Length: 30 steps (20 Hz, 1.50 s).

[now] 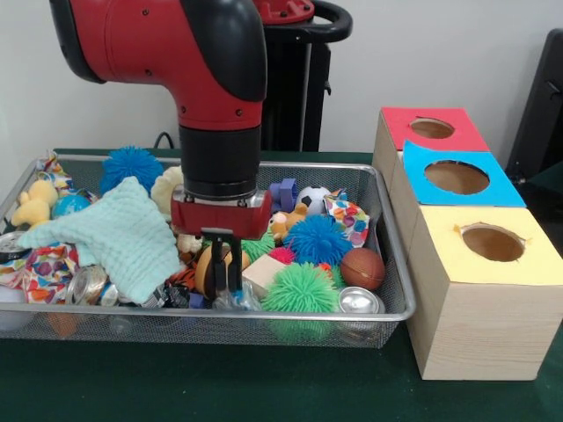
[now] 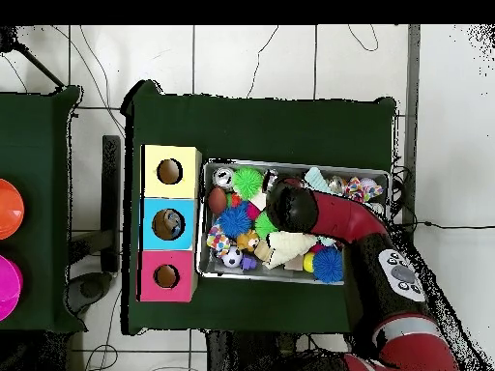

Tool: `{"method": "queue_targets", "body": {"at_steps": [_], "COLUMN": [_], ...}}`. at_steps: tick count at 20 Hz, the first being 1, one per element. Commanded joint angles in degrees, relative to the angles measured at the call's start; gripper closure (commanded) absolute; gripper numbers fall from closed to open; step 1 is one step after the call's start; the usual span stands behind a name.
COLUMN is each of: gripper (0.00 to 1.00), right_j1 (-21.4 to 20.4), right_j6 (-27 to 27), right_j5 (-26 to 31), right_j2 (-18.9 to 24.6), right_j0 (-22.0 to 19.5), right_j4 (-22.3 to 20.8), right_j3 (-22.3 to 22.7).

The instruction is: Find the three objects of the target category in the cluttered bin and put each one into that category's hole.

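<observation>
The wire mesh bin (image 1: 264, 315) is full of toys and stands left of three wooden boxes. The red-topped box's hole (image 1: 431, 128) is the farthest from the camera in the front view. In the overhead view that hole (image 2: 165, 276) is the lowest of the three, left of the bin (image 2: 290, 164). My gripper (image 1: 224, 286) hangs straight down into the bin's front middle, in front of an orange-brown toy (image 1: 207, 268) and beside a pale wooden block (image 1: 264, 272). In the overhead view the arm's end (image 2: 288, 205) hides the gripper.
The blue-topped hole (image 1: 456, 177) and yellow-topped hole (image 1: 493, 242) lie nearer. In the bin are a mint cloth (image 1: 123, 233), blue spiky ball (image 1: 318, 239), green spiky ball (image 1: 301, 288), small basketball (image 1: 361, 267), soccer ball (image 1: 312, 199), can (image 1: 359, 301) and yellow plush (image 1: 35, 204).
</observation>
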Motion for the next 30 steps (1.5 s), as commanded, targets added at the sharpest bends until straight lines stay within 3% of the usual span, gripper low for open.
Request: {"method": "queue_targets", "body": {"at_steps": [1, 20, 30], "gripper": [1.0, 1.0, 1.0], "right_j1": [-5.95, -9.04, -14.04], "right_j6": [5.06, 5.5, 7.14], "right_j5": [6.46, 8.56, 10.26], "right_j2": [1.72, 1.91, 1.23], "right_j0": [0.76, 0.8, 1.97], "right_j4": [1.15, 1.79, 3.49], "right_j3": [3.05, 5.43, 10.66]}}
